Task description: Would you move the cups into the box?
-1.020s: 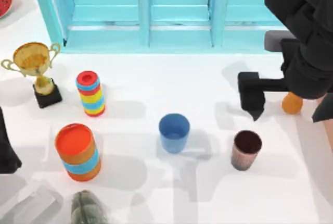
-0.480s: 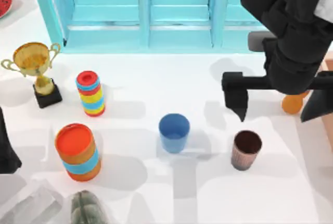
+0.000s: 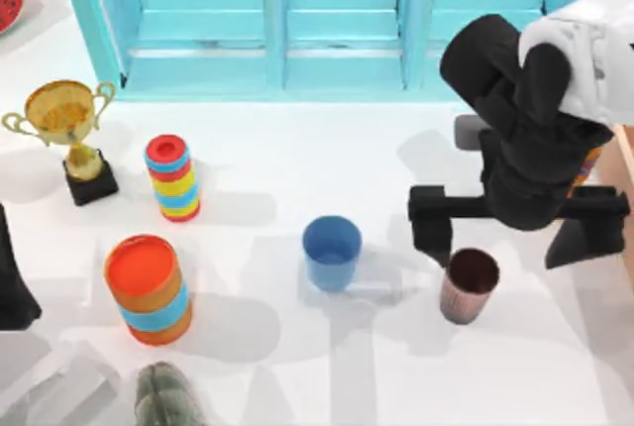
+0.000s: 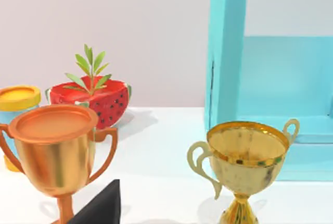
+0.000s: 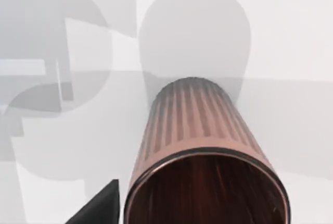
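A: Where's the ribbed cup?
B: Right of the plain cup, both mid-table, apart.
A: Trophy?
B: Far left, cabinet behind, striped cylinder beside it.

A gold trophy stands beside two striped cylinders.

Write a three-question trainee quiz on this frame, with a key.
1. True or false: the ribbed pinkish-brown cup lies on its side.
2. Which arm's gripper is over it? A) left gripper B) right gripper
3. Fill in: the plain blue cup stands between the brown cup and the orange-and-blue striped ____.

Key: 1 false, it stands upright. 2 B; its fingers are spread wide, one on either side of the cup, not touching it. 3 cylinder.
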Controlling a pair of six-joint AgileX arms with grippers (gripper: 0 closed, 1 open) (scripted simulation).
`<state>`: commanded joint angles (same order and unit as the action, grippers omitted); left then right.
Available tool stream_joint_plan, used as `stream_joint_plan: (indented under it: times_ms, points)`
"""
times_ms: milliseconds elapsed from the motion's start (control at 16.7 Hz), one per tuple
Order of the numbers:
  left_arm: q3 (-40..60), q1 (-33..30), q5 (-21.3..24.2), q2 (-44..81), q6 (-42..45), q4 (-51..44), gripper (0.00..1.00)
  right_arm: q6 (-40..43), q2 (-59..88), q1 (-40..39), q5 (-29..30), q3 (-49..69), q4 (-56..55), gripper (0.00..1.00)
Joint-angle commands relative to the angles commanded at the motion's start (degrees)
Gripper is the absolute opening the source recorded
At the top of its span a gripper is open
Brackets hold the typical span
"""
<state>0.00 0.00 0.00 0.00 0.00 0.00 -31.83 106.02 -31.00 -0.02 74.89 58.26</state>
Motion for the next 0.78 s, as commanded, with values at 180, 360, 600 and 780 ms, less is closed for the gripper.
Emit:
stream_joint_plan:
  times_ms: [180,360,600,780]
  points:
    - [0.00,0.00,0.00,0.00,0.00,0.00,1.00,-0.17,1.48,-0.16,0.01,-4.48,-5.45,1.00]
    - [0.00,0.00,0.00,0.00,0.00,0.00,1.00,-0.21,1.71,-0.19,0.01,-5.06,-6.10,1.00]
    - [0.00,0.00,0.00,0.00,0.00,0.00,1.00,-0.21,1.71,-0.19,0.01,-5.06,-6.10,0.85]
    - [0.00,0.00,0.00,0.00,0.00,0.00,1.00,-0.21,1.71,-0.19,0.01,-5.06,-6.10,0.62]
